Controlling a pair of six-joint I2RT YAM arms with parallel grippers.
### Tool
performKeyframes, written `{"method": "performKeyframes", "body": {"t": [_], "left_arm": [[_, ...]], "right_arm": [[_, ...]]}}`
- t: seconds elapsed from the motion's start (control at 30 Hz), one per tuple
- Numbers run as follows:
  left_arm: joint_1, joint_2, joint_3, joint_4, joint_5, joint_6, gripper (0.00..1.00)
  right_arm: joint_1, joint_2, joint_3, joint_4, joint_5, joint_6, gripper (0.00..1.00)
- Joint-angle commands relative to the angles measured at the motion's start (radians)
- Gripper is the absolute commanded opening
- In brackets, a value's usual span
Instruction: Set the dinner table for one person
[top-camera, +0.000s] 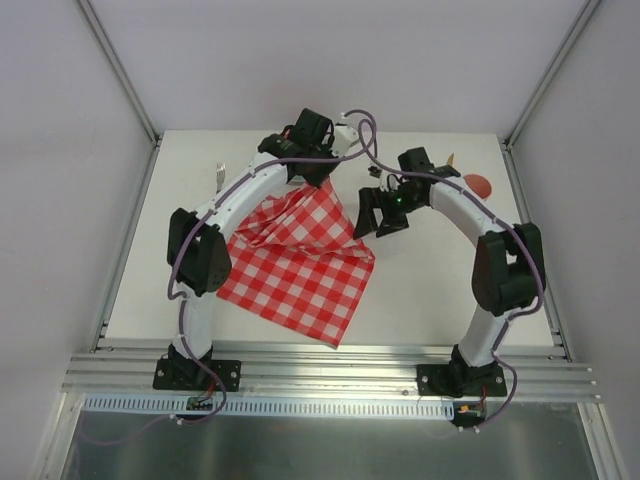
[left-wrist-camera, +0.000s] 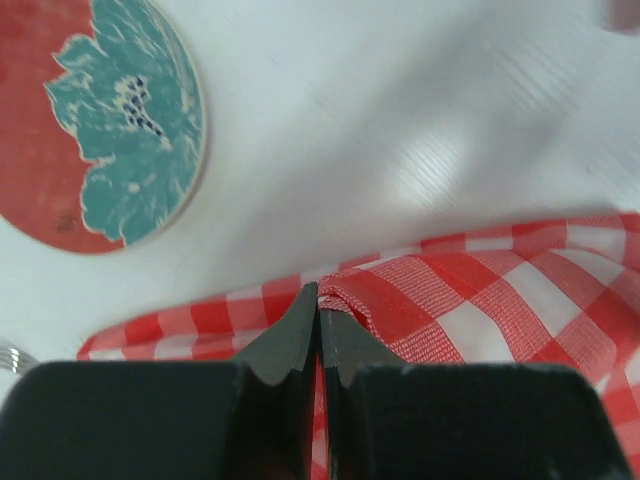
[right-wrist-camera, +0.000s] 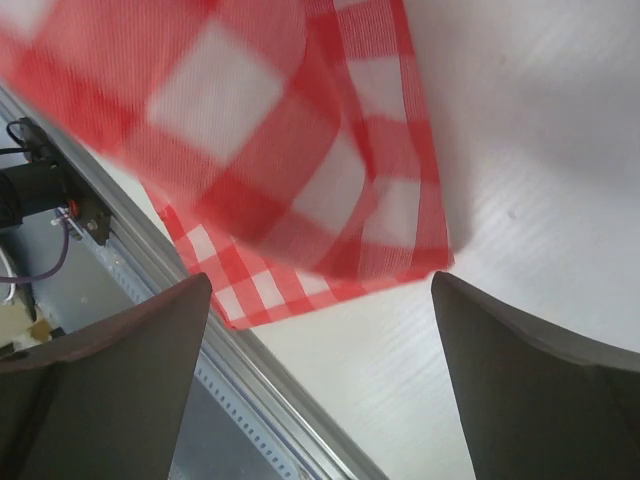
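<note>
The dinner table (top-camera: 430, 290) is a white top edged by grey rails. A red-and-white checked cloth (top-camera: 300, 265) lies on it, its far corner lifted and bunched. My left gripper (top-camera: 322, 176) is shut on that corner; in the left wrist view the jaws (left-wrist-camera: 320, 300) pinch a fold of the cloth (left-wrist-camera: 480, 300). My right gripper (top-camera: 378, 222) is open and empty, just right of the cloth's right edge. In the right wrist view it (right-wrist-camera: 320, 280) hovers above the table with the cloth (right-wrist-camera: 300, 150) hanging ahead of it.
A red plate with a teal flower (left-wrist-camera: 100, 120) lies on the table beyond the cloth; it is mostly hidden by my left gripper in the top view (top-camera: 479, 185). A fork (top-camera: 220, 176) lies at the far left. The front rail (right-wrist-camera: 200, 340) runs close by the cloth's near corner.
</note>
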Motion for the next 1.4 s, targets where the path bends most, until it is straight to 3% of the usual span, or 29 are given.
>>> {"method": "performKeyframes", "body": {"t": [0.0,0.13,0.2,0.23,0.27,0.3,0.33,0.4,0.5,0.63,0.73,0.87,0.93,1.03,1.1,1.23,1.37], "left_arm": [[0.055,0.112,0.208,-0.002,0.034,-0.024,0.0],[0.087,0.31,0.582,0.001,0.006,0.021,0.0],[0.092,0.411,0.68,0.016,-0.02,0.056,0.0],[0.092,0.43,0.703,0.033,-0.041,0.097,0.09],[0.089,0.431,0.685,0.115,-0.072,0.103,0.57],[0.089,0.422,0.659,0.146,-0.131,0.111,0.96],[0.092,0.407,0.617,0.165,-0.129,0.119,0.99],[0.096,0.341,0.59,0.167,-0.15,0.076,0.99],[0.099,0.134,0.383,0.167,-0.164,0.053,0.99],[0.099,-0.193,-0.009,0.135,-0.16,0.061,0.99],[0.101,-0.292,-0.142,0.093,-0.187,0.047,0.99],[0.109,-0.301,-0.153,0.07,-0.219,0.053,0.99],[0.119,-0.244,-0.053,0.032,-0.218,0.058,0.99],[0.144,-0.202,0.075,-0.196,-0.117,0.024,0.99],[0.144,-0.223,0.028,-0.275,-0.057,-0.014,0.99],[0.139,-0.323,-0.22,-0.264,0.001,-0.071,0.95],[0.118,-0.416,-0.372,-0.266,0.041,-0.071,0.92]], "right_arm": [[-0.047,-0.196,-0.077,-0.002,0.092,-0.018,0.97],[-0.08,-0.299,-0.108,-0.049,0.126,-0.065,0.97],[-0.084,-0.345,-0.114,-0.069,0.132,-0.093,0.97],[-0.084,-0.354,-0.12,-0.071,0.123,-0.096,0.97],[-0.084,-0.362,-0.125,-0.071,0.119,-0.096,0.97],[-0.084,-0.368,-0.143,-0.058,0.116,-0.076,0.97],[-0.084,-0.365,-0.153,-0.049,0.094,-0.061,0.97],[-0.079,-0.342,-0.177,-0.019,0.074,-0.02,0.97],[-0.061,-0.313,-0.185,0.031,0.036,-0.001,0.97],[-0.025,-0.153,-0.124,0.057,-0.142,0.017,0.97],[-0.001,-0.014,-0.067,0.061,-0.206,0.023,0.97],[0.041,0.151,0.008,0.118,-0.246,0.037,0.97],[0.054,0.205,0.024,0.12,-0.271,0.054,0.97],[0.058,0.253,0.021,0.164,-0.241,0.091,0.97],[0.056,0.268,0.077,0.187,-0.225,0.097,0.97],[0.041,0.29,0.246,0.179,-0.211,0.149,0.97],[0.036,0.221,0.295,0.199,-0.187,0.177,0.97]]}}
